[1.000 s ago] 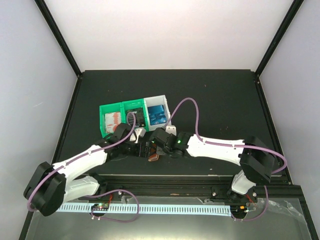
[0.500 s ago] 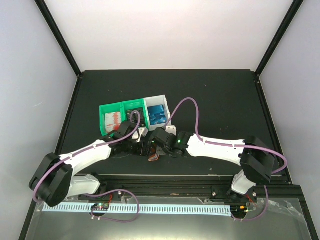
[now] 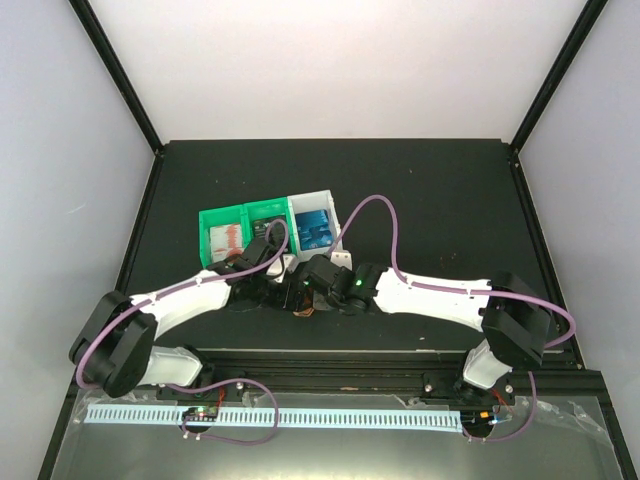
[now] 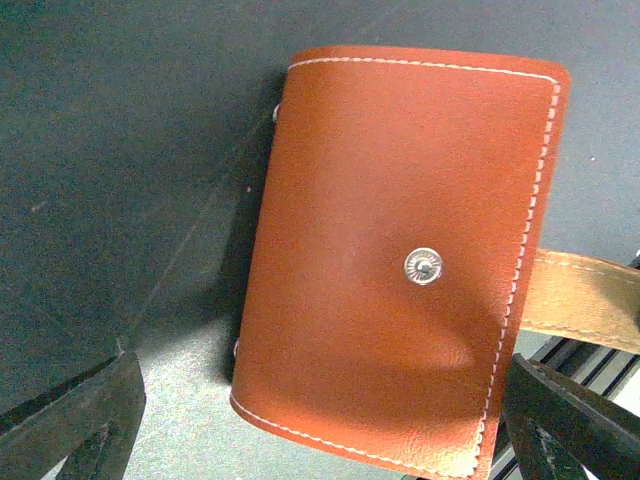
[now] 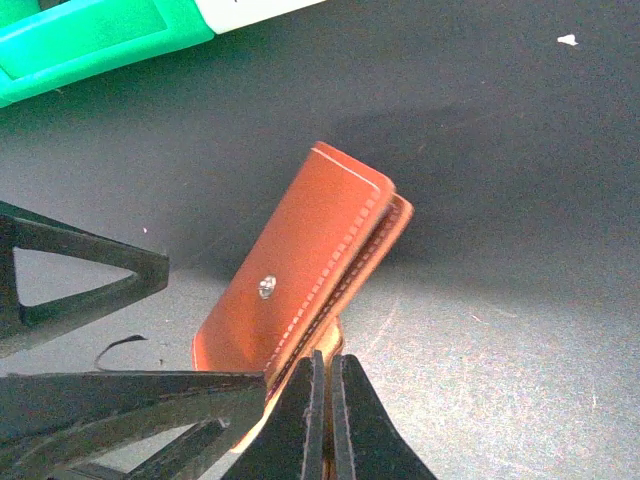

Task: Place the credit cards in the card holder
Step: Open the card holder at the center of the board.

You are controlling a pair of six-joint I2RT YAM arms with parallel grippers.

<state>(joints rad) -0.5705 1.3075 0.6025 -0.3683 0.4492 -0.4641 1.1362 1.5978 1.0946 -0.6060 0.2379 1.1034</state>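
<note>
The card holder (image 5: 300, 270), a closed reddish-brown leather wallet with a metal snap, stands tilted above the dark mat. My right gripper (image 5: 327, 375) is shut on its tan snap tab (image 4: 585, 300). My left gripper (image 4: 320, 420) is open, one finger (image 4: 75, 420) on each side of the holder's near end, not touching it. From above, both grippers meet over the holder (image 3: 305, 308) just in front of the bins. The credit cards lie in those bins: red-and-white (image 3: 222, 240), black (image 3: 268, 225) and blue (image 3: 315, 228).
The green bins (image 3: 210, 222) and the white bin (image 3: 296, 205) stand in a row right behind the grippers. A green bin's edge (image 5: 90, 40) shows at the top of the right wrist view. The table's near rail (image 3: 350, 375) runs close in front.
My left arm has swung in to the right, bringing its open gripper over the card holder. The right gripper has stayed shut on the tab, almost still.
</note>
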